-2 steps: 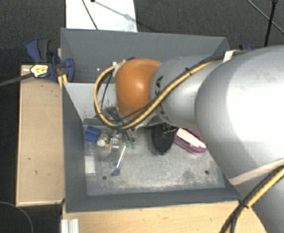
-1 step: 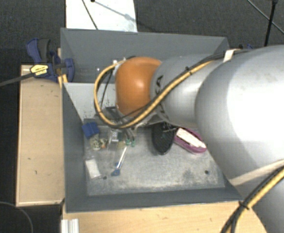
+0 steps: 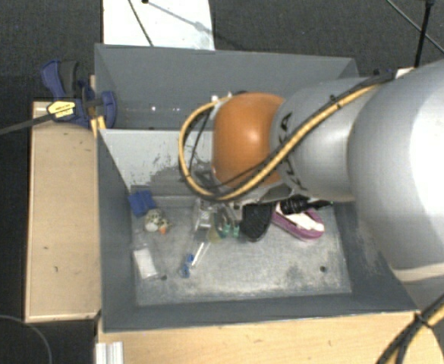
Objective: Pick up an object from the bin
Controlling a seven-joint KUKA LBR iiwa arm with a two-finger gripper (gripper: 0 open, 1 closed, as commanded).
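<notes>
Claw (image 3: 204,224) is seen low over the middle of the bin (image 3: 229,309), its opening not to be told and no hold made out, while a slim blue-and-silver pen-like thing (image 3: 192,258) lies just beside it, near-left, its long axis slanted toward the claw.

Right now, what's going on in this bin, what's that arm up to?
The robot arm reaches into the grey bin from the right. Its gripper hangs low near the middle of the floor, just above a thin blue-tipped stick, with a black object beside it. A blue block and a white packet lie further left. Nothing can be seen in its grasp.
</notes>
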